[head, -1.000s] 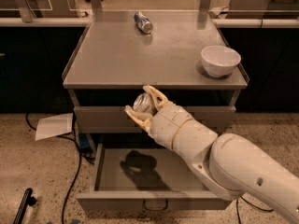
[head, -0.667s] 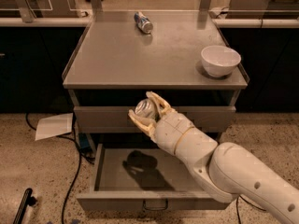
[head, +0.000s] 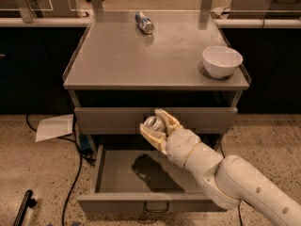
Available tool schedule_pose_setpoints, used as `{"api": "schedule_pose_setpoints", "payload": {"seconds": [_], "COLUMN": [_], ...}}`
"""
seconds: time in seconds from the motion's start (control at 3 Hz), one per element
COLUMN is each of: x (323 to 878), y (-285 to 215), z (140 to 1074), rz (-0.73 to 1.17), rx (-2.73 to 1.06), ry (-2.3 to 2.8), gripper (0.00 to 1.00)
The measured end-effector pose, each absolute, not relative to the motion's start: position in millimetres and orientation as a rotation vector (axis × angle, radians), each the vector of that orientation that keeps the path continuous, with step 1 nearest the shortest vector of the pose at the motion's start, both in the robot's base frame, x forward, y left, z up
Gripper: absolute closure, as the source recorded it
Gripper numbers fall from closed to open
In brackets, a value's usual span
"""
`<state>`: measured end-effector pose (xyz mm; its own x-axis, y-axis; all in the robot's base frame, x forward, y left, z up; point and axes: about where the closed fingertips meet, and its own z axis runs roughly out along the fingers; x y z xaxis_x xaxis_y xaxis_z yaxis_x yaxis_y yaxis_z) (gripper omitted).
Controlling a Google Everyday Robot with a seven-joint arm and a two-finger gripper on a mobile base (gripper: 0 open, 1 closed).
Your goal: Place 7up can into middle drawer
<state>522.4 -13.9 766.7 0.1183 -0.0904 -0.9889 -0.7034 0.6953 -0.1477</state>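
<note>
The gripper (head: 151, 122) hangs in front of the cabinet, just before the closed top drawer (head: 108, 120) and above the open middle drawer (head: 117, 180). Its tan fingers (head: 164, 118) are closed around the 7up can (head: 154, 125), one above it and one below. A silver end of the can faces left and near. Its print seems pale, though little of its side shows between the fingers.

The middle drawer is pulled out toward the near side, with its grey floor bare apart from the dark shadow (head: 150, 171) of the can and claw. Its small loop handle (head: 156, 206) sits at the near front panel. The white arm (head: 235, 180) runs in from the near right, crossing over the drawer's right corner.

On the cabinet top (head: 131, 60), a white bowl (head: 222, 61) stands near the right edge. A blue-and-silver can (head: 144, 22) lies on its side at the far middle, well apart from the bowl. A sheet of paper (head: 54, 127) lies on the floor to the left.
</note>
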Motion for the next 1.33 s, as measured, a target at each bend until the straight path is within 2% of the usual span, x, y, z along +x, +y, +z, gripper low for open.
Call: {"api": "schedule_pose_setpoints", "payload": {"seconds": [0.67,1.33], "x": [528.1,532.8], "y": [-21.2,-31.3], "z": [733.2,707.5], "rz": [0.582,0.574], "rx": [-0.673,-0.637], "ry": [1.472,1.497], "gripper": [1.0,1.0]}}
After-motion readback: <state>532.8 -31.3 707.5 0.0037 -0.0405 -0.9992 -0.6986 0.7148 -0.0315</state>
